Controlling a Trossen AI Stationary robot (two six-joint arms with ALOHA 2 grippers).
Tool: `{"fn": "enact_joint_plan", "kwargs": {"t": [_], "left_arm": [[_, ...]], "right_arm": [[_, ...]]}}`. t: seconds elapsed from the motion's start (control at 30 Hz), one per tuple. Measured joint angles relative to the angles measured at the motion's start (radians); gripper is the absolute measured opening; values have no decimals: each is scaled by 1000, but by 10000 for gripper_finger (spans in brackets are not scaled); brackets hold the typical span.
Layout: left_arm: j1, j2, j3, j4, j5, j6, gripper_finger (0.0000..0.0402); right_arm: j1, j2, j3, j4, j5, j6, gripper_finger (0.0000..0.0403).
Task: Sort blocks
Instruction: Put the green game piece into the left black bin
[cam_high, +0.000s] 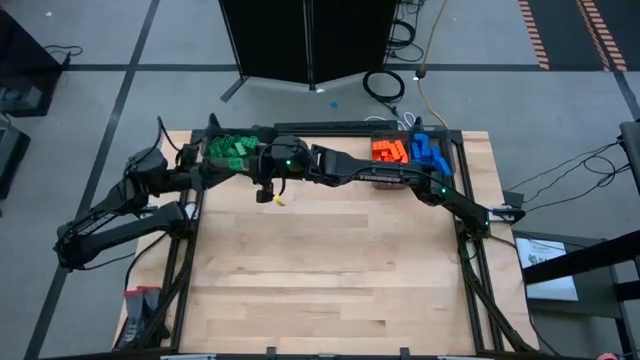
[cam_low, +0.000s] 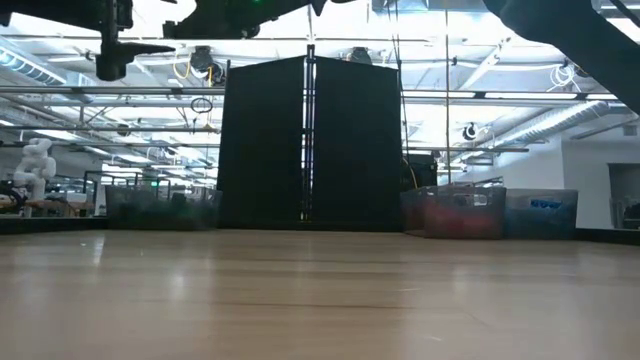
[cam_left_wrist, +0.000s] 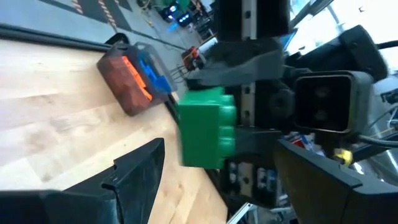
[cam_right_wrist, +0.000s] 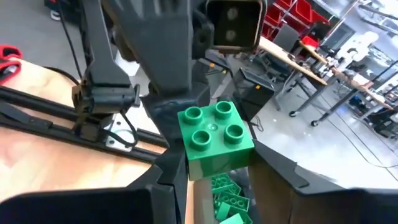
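A green block (cam_right_wrist: 214, 140) with four studs hangs over the bin of green blocks (cam_high: 232, 148) at the table's far left, held by my right gripper (cam_high: 255, 160). In the right wrist view, more green blocks (cam_right_wrist: 227, 198) lie in that bin just below it. The left wrist view shows the same block (cam_left_wrist: 205, 127) in front of my left gripper (cam_left_wrist: 230, 186), which stands open and holds nothing. My left gripper (cam_high: 203, 172) is at the table's left edge, beside the green bin, and points toward the block. My right gripper pinches the green block by two opposite side walls (cam_right_wrist: 189, 163) between its two fingers. The fingers (cam_left_wrist: 245, 65) reach in roughly level from the table's right side, and the block sits at their free ends. The block is lifted clear above the green bin, studs up.
Two more bins (cam_high: 410, 152) at the far right hold orange blocks (cam_high: 388, 152) and blue blocks (cam_high: 430, 152) separately; they also show in the left wrist view as bins. The bare wooden tabletop (cam_high: 330, 270) spreads over the middle and near side. My right arm (cam_high: 400, 178) spans the far edge.
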Motion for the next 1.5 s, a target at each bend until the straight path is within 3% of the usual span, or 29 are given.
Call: {"fn": "enact_joint_plan", "kwargs": {"t": [0.57,0.77,1.03,1.23,1.3,1.43,1.5], "left_arm": [[-6,100,0,116,29,1,292],[-6,111,0,117,29,20,228],[-6,108,0,112,-17,29,79],[-6,108,0,115,-27,29,75],[-6,108,0,118,-33,27,75],[-6,109,0,103,-78,46,75],[-6,109,2,65,-146,82,75]], "right_arm": [[8,1,0,10,-7,5,116],[7,2,0,9,-6,4,116],[6,2,0,-6,-5,-1,116],[6,2,0,-6,-6,-10,116],[6,2,0,-6,-3,-17,136],[5,2,0,-42,19,-1,231],[4,0,0,-103,84,10,277]]}}
